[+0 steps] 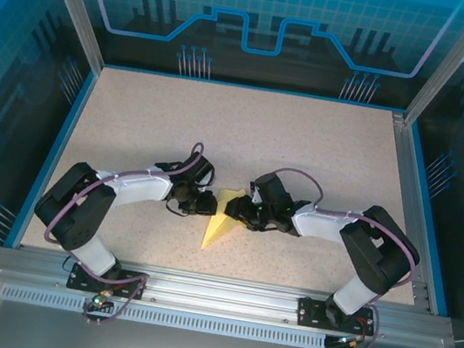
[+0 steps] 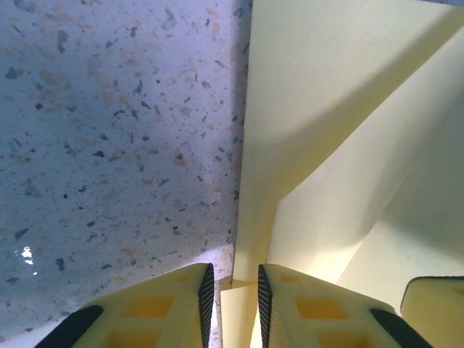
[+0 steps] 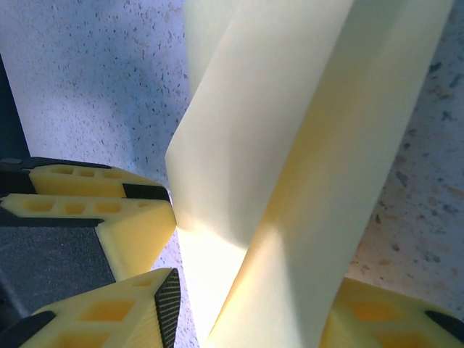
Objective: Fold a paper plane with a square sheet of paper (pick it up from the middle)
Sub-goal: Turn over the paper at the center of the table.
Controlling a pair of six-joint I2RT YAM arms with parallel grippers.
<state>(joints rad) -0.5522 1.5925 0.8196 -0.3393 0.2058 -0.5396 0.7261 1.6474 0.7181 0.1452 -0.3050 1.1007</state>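
**Mia:** Looking closest first, what is that long grey metal rail [image 1: 222, 289]?

**Tom:** Both arms are bolted to it. Just past it lies the yellow folded paper [image 1: 220, 225]. Its sharp tip points back at the rail.

**Mia:** Why do the arms crowd in on the paper?

**Tom:** I think they are making the next fold. The left gripper [image 2: 233, 274] is on the left of the paper, part open round a thin folded edge. Closing it should stop the paper from sliding.

**Mia:** And the other one?

**Tom:** The right gripper [image 3: 257, 283] is on the right of the paper. A tall flap stands up between its yellow fingers [image 3: 138, 304]. I cannot tell if they squeeze it or just sit round it.

**Mia:** Is it a plane yet?

**Tom:** Not quite, I guess. It is thin and pointed, but that flap is not pressed flat.

**Mia:** What is under the paper?

**Tom:** A pale speckled table [image 1: 306, 150]. It looks flat and hard, so it should be good for pressing folds.

**Mia:** And far behind the paper?

**Tom:** Blue see-through walls [image 1: 265, 20] with line drawings, held up by silver posts.
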